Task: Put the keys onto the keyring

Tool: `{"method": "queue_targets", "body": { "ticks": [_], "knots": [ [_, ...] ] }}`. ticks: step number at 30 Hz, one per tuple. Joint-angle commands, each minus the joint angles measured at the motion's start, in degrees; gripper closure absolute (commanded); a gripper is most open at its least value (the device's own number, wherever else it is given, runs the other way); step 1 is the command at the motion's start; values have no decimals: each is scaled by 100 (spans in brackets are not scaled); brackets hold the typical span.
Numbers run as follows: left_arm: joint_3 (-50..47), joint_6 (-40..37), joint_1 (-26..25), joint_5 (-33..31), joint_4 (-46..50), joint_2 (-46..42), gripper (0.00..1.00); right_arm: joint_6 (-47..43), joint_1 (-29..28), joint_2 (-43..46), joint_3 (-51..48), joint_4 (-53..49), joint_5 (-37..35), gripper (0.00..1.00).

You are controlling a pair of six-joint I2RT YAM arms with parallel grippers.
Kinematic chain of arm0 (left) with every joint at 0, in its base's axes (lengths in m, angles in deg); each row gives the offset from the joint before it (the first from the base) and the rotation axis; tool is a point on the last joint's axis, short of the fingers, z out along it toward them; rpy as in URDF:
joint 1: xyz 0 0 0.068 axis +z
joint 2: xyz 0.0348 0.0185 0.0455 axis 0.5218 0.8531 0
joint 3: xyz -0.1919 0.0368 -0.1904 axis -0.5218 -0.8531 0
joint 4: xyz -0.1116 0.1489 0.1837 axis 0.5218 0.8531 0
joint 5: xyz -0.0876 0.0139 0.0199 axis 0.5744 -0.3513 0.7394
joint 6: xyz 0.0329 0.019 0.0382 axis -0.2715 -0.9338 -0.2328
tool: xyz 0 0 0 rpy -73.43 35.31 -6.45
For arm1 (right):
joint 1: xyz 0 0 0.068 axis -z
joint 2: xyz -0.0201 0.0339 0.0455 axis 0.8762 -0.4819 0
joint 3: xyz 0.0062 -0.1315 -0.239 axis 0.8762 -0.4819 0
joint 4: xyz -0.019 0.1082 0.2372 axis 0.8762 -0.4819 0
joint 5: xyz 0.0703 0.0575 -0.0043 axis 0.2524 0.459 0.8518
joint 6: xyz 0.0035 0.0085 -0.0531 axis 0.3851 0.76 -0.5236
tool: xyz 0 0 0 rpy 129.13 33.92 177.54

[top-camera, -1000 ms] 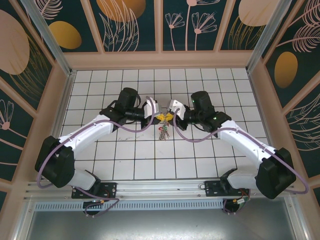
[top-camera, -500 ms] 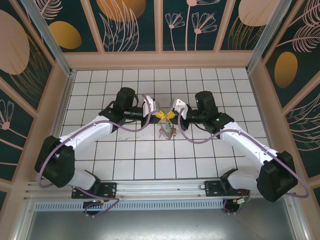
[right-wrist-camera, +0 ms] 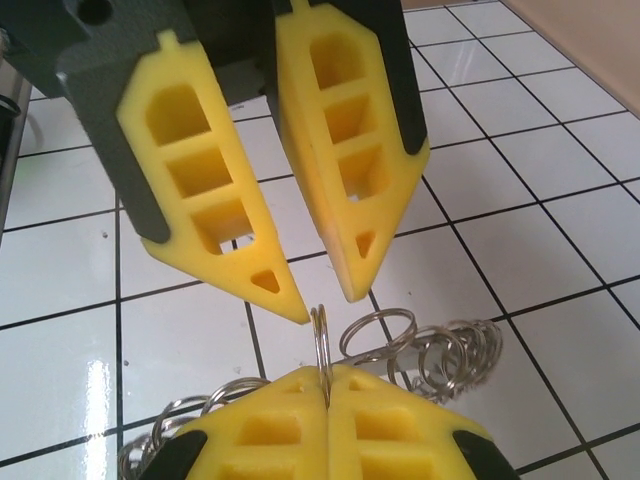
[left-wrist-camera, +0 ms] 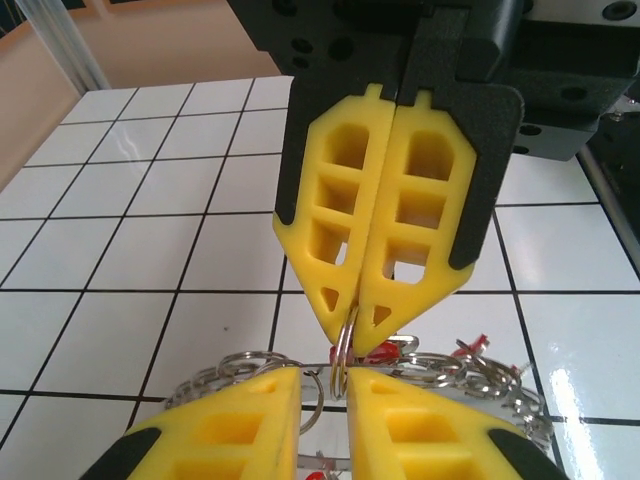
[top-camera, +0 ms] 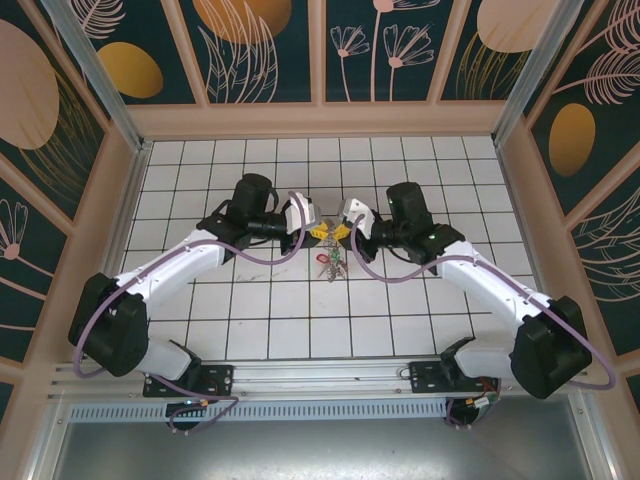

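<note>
Both grippers meet tip to tip above the middle of the tiled floor. My right gripper [right-wrist-camera: 325, 385] is shut on a small upright split ring [right-wrist-camera: 321, 335]. My left gripper [left-wrist-camera: 322, 385] is open by a narrow gap, and that same ring [left-wrist-camera: 343, 352] stands in the gap without being pinched. The keyring [left-wrist-camera: 312, 366] shows edge-on just below the tips, its rim strung with several small split rings [right-wrist-camera: 450, 360]. Keys with red tags [left-wrist-camera: 470, 345] hang beneath it. From above, the bundle [top-camera: 331, 262] dangles under the left gripper [top-camera: 318, 229] and the right gripper [top-camera: 341, 229].
White tiled floor [top-camera: 280, 310] with black grout lines lies all round the bundle. Wooden walls [top-camera: 320, 120] enclose it at the back and sides. A purple cable [top-camera: 270, 258] loops beside each forearm.
My left gripper's jaws have parted slightly off the split ring. My right gripper has closed on it. The hanging bundle has swung a little to the right.
</note>
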Motion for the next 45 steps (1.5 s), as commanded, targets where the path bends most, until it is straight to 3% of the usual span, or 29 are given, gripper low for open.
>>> {"method": "queue_targets", "body": {
  "ticks": [1,19,45],
  "knots": [
    [107,-168,-16,-87,107,-174,78,25,-31,-45,263,62,-43,100],
    [-346,70,-13,-399,-514,-559,71,-100,-168,-72,372,-96,-357,100],
    [229,-375,-131,-193,429,-50,67,-224,-237,-36,351,-140,-449,100]
  ]
}}
